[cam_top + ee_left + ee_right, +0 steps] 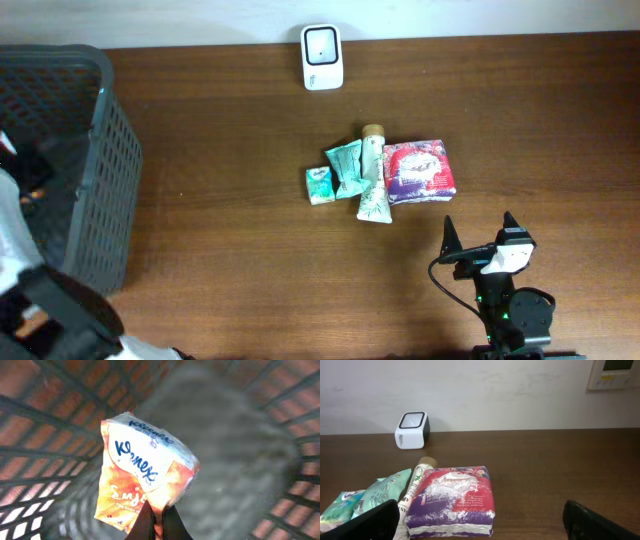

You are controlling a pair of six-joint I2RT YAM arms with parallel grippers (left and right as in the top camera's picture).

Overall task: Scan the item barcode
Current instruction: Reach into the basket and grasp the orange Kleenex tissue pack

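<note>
In the left wrist view, my left gripper is shut on the lower edge of an orange and white Kleenex tissue pack, held inside the dark mesh basket. No barcode shows on the pack's visible face. The white scanner stands at the table's far edge, with its dark window facing up in the right wrist view. Near the table's front right, my right gripper is open with nothing between its fingers. It faces a red and purple pack.
The grey basket fills the table's left end. At mid-table lie the red and purple pack, a tube, a teal pouch and a small teal packet. Bare wood lies between these and the scanner.
</note>
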